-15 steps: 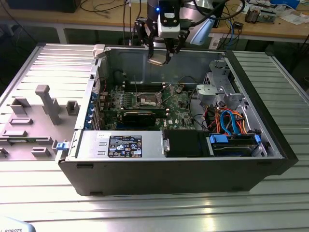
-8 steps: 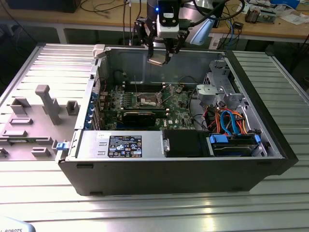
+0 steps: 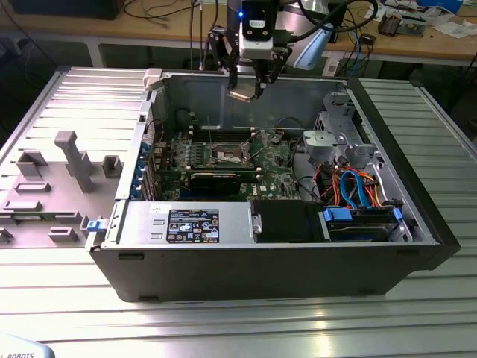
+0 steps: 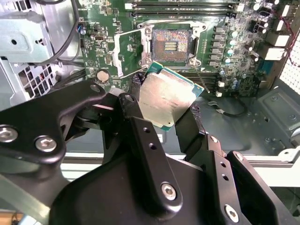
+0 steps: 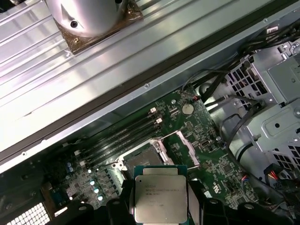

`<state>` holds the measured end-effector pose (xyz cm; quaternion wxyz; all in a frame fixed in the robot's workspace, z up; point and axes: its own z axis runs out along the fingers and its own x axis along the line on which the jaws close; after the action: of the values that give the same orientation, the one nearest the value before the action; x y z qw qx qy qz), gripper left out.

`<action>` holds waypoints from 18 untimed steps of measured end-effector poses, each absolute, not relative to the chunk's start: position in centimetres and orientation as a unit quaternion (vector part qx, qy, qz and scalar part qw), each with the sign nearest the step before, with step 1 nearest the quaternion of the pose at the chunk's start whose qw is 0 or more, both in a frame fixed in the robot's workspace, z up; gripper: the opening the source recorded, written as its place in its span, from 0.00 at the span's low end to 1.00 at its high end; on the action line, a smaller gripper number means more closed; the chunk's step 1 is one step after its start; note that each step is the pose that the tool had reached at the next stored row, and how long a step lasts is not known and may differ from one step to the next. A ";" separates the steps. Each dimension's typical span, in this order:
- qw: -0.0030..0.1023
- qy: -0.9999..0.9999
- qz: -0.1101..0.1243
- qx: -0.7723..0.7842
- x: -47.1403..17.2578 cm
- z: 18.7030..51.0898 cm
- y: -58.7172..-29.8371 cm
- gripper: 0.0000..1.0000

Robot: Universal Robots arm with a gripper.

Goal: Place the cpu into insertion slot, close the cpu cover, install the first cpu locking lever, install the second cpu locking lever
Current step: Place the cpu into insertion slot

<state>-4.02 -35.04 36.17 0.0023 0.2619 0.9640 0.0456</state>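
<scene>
the tool [image 3: 248,83] pinches the cpu [image 4: 171,96] by two opposite edges, black fingers [image 4: 143,136] pressed against the chip, whose dull silver top shows in both wrist views. tool and chip hang over the open computer case [image 3: 261,272], clear of the board. below the tool lies the green motherboard [image 4: 101,51], where the insertion slot [image 4: 171,41] sits bare, its dark centre exposed. the cpu cover [image 4: 127,49] stands swung open just beside the slot. the case rests on a ribbed metal desk [image 3: 223,328].
</scene>
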 end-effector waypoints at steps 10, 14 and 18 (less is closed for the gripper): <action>0.004 0.953 0.046 0.299 -4.1 36.1 -35.0 0.55; 0.004 0.953 0.046 0.299 -4.1 36.1 -35.0 0.55; 0.004 0.953 0.046 0.299 -4.1 36.1 -35.0 0.55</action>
<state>-4.08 -35.04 36.09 0.0041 0.2993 0.9531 0.0456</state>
